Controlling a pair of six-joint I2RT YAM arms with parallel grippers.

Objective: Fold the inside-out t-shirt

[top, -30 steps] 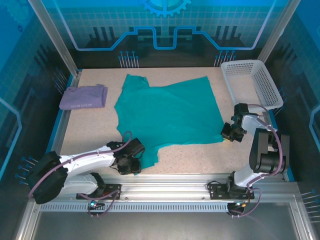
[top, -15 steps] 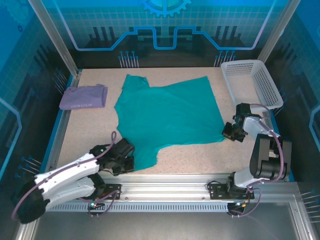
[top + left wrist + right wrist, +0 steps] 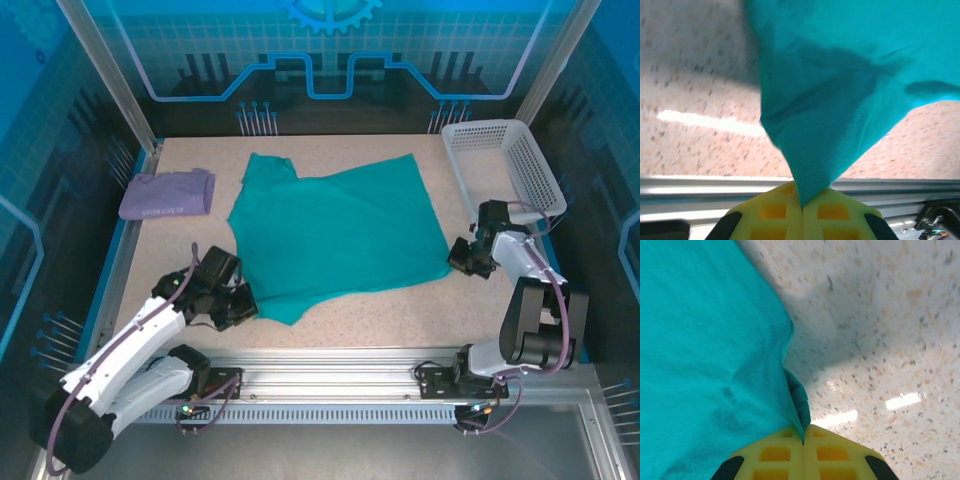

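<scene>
The inside-out t-shirt (image 3: pixel 335 235) is a plain teal cloth spread over the middle of the speckled table. My left gripper (image 3: pixel 243 303) is shut on its near left corner, and the cloth (image 3: pixel 840 100) rises stretched from the yellow fingers (image 3: pixel 775 215). My right gripper (image 3: pixel 457 262) is shut on the shirt's near right corner, where the hem (image 3: pixel 795 400) folds into the closed yellow fingers (image 3: pixel 835 455). The shirt (image 3: pixel 700 365) fans out to the left of that grip.
A folded lavender garment (image 3: pixel 167 194) lies at the table's left edge. A white mesh basket (image 3: pixel 505 165) stands at the back right. An aluminium rail (image 3: pixel 330 360) runs along the near edge, close behind the left gripper.
The left gripper has shut on the shirt's near left corner and drawn it leftward, narrowing the shirt's lower flap. The right gripper has risen slightly, still holding its corner.
</scene>
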